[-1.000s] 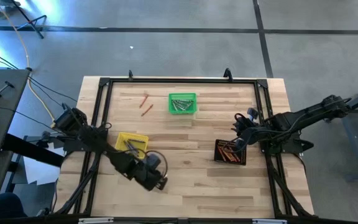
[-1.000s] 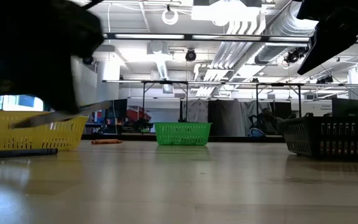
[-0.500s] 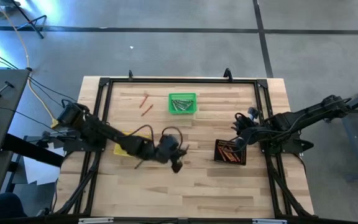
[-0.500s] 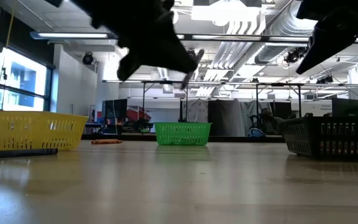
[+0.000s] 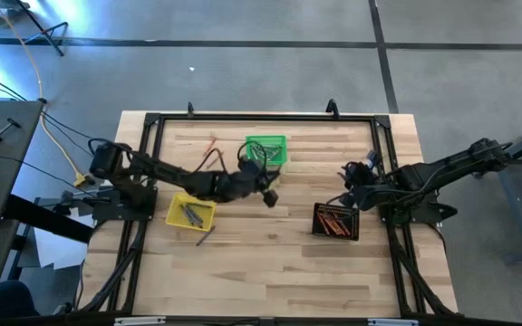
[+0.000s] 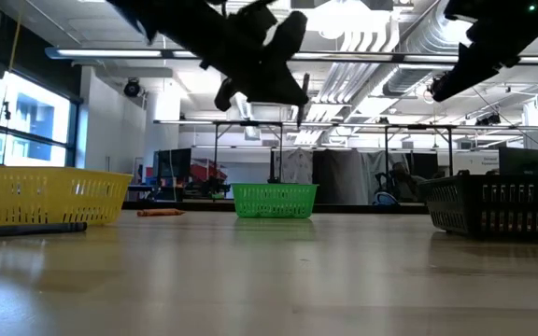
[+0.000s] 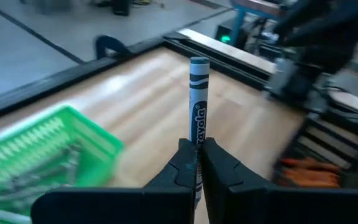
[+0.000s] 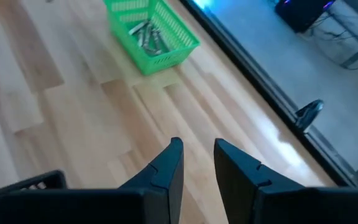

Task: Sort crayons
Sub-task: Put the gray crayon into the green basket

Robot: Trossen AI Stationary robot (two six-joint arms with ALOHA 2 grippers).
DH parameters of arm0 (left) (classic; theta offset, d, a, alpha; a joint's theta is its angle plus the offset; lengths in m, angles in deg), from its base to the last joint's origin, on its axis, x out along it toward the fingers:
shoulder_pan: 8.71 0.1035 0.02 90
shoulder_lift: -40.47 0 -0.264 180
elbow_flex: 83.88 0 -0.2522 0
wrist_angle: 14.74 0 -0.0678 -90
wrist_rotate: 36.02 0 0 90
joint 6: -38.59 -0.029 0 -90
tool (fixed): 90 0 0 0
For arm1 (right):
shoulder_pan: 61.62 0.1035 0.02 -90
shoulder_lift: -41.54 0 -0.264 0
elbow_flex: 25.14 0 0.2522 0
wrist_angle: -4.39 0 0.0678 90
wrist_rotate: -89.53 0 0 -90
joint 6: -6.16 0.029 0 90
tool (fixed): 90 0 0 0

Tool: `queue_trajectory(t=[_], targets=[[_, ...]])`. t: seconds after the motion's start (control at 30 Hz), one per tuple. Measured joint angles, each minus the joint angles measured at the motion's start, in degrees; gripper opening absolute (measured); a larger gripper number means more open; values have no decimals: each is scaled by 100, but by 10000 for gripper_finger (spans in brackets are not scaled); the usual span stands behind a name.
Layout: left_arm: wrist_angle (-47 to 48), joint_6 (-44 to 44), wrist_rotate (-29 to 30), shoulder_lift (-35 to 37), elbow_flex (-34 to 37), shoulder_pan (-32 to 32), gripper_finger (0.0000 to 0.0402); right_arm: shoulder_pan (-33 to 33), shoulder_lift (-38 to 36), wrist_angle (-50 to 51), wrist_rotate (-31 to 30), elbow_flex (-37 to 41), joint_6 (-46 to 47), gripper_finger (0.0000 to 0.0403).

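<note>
We see the left gripper (image 7: pixel 197 163) clamped on a blue-grey crayon (image 7: pixel 198 99), which stands straight out past the fingertips with its printed wrapper facing the wrist camera. From above, the left arm reaches across the table (image 5: pixel 270 263) and the gripper sits just beside the green basket (image 5: pixel 266 150), at its near right corner and above the wood. In the low view it hangs well clear of the tabletop.

The green basket holds several grey crayons (image 8: pixel 146 34). The yellow basket (image 5: pixel 190 212) lies near the left edge of the frame and holds a few grey sticks; one dark crayon (image 5: pixel 205 237) lies on the wood just beside its near corner. Two orange-red crayons (image 5: pixel 211 142) lie loose on the table left of the green basket, partly covered by the left arm. The black basket (image 5: pixel 336 221) sits on the right side and holds orange-red crayons (image 5: pixel 332 223).

The right gripper (image 8: pixel 197 158) hovers just beyond the black basket's far right corner, fingers parted by a narrow gap, nothing between them. In the low view it sits high at the upper right.
</note>
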Motion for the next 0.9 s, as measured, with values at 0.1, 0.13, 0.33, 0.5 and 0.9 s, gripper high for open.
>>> queue_trajectory(t=[0.1,0.13,0.33,0.5,0.9], targets=[[-1,-101,2,0,0,324,0,-1,0,0,-165,1,-2,83],[1,-101,4,0,0,433,0,-1,0,0,-245,2,-2,83],[1,-102,6,0,0,980,0,-2,0,0,-579,2,-2,83],[2,-70,-1,0,0,1317,0,-2,0,0,-605,0,-2,83],[10,-65,-23,0,0,1711,0,-2,0,0,-611,2,-2,83]])
